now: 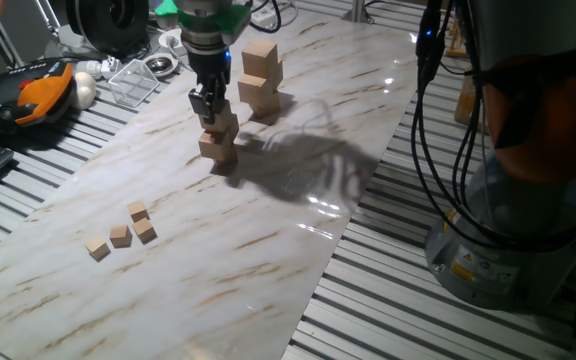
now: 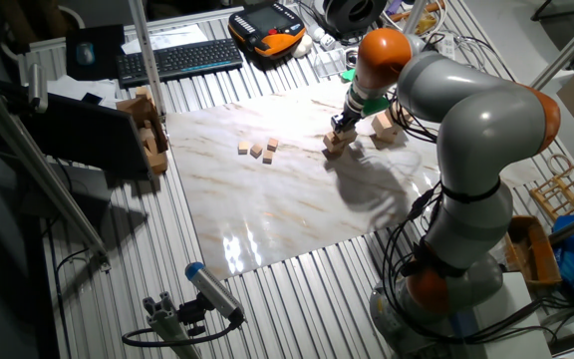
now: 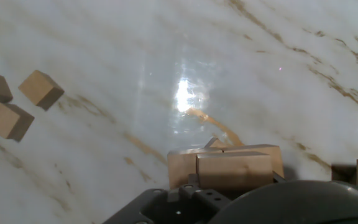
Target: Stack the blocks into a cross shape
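Placing a block (image 1: 222,122) onto the block (image 1: 218,148) below it, upper centre of one fixed view. My gripper (image 1: 208,104) is clamped on the upper one; the hand view shows wood between the fingers, low in frame. Second pile of blocks (image 1: 260,75) sits just to the upper right, tiny cubes (image 1: 123,232) lower left, well apart. I'd square it flat before letting go, then lift straight up so the stack isn't nudged.

Open marble sheet (image 1: 268,250) near and right of the stack (image 1: 219,138). Taller block pile (image 1: 260,80) close behind; tiny cubes (image 1: 123,233) well apart, near-left.
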### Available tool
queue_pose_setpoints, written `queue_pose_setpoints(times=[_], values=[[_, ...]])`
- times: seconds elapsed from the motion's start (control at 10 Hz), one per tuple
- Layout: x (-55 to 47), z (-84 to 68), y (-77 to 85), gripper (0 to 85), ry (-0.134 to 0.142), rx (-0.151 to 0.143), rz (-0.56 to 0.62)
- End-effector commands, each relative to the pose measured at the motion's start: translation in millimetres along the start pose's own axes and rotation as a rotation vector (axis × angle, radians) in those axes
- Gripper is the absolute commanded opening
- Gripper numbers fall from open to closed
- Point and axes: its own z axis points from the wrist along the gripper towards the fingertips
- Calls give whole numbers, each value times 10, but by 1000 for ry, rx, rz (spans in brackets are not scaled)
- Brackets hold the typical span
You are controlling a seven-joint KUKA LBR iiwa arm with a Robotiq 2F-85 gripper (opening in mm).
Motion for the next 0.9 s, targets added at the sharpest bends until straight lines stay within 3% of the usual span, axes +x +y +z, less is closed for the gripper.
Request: queue_pose_setpoints(times=[0.0, 0.8], values=[[2, 8, 1, 0, 1, -2, 0], [7, 34, -9, 0, 4, -2, -17]])
